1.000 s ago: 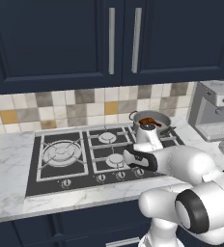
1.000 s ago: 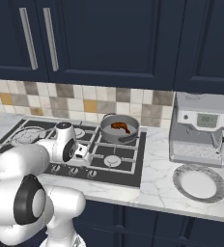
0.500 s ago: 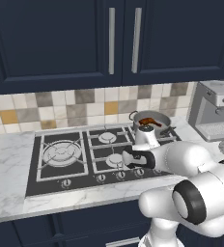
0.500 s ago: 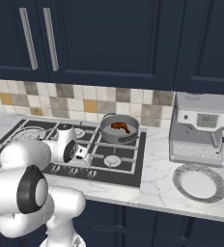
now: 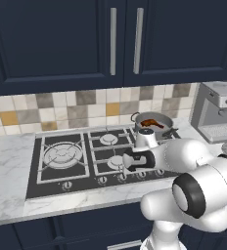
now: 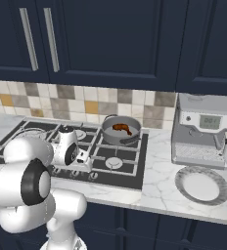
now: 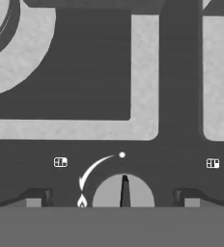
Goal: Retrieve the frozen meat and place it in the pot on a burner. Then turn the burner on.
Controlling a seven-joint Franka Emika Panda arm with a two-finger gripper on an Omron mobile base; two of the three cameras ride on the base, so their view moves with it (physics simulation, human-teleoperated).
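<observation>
A: The tool [image 7: 112, 198] hovers just over a knob [image 7: 123, 192], its tips spread either side, gripping nothing.

B: The risk: several knobs sit close together. Turn the wrong one and another burner lights, not the burner under the pot [image 6: 120, 131], beyond the tool, with the frozen meat [image 6: 122, 128] inside.

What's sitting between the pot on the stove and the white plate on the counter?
Nothing stands there. In the right base view, past the edge of the black cooktop, bare marble counter runs from the pot to the plate; the coffee machine stands behind that stretch.
</observation>
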